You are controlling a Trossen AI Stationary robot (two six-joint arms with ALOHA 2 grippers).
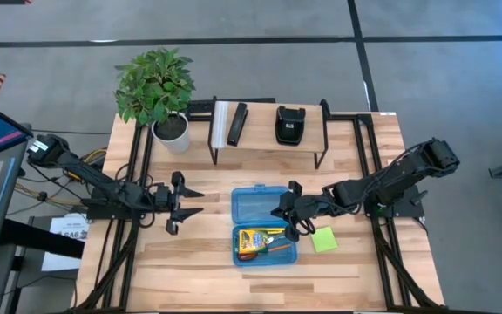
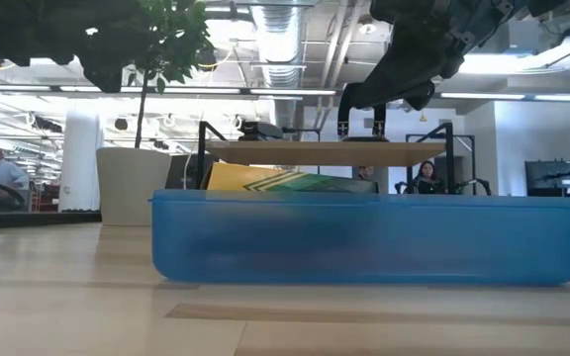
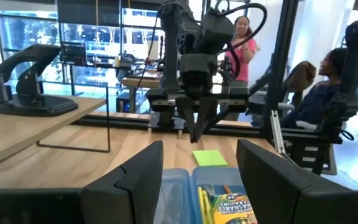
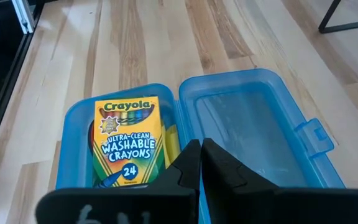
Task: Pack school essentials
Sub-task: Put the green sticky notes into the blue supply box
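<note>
Blue pencil box (image 1: pixel 264 225) sits open mid-table, landmark for everything here. Its long axis runs toward the wire shelf (image 1: pixel 268 131) at the back: empty lid half (image 4: pixel 253 134) on the shelf side, filled base on the near-edge side. Bare wood all round the box; widest free strip lies on the left-arm side.

Crayon box (image 4: pixel 128 142) lies flat in the base, long axis along the base's long side in the high view. Printing reads "Crayola", "ULTRA-CLEAN WASHABLE CRAYONS", "24". Yellow pencils (image 1: pixel 273 232) and orange-handled scissors (image 1: pixel 277 248) lie beside it in the base; small, detail unclear.

Lime-green sticky-note pad (image 1: pixel 324 240) is flat on the table just beside the box's right-arm side, not touching it, outside the box.

Right gripper (image 1: pixel 288 215) hangs over the box's right-arm rim, above the hinge line, fingers (image 4: pixel 194 165) pressed together, nothing between them. Low view shows it clear above the box.

Left gripper (image 1: pixel 181 203) waits near the box's left-arm side, well apart from it, fingers (image 3: pixel 135 180) part open and empty.

Potted plant (image 1: pixel 157 92) stands at the shelf's left-arm end. Shelf carries a black and white bar (image 1: pixel 231 124) and a black hole punch.
</note>
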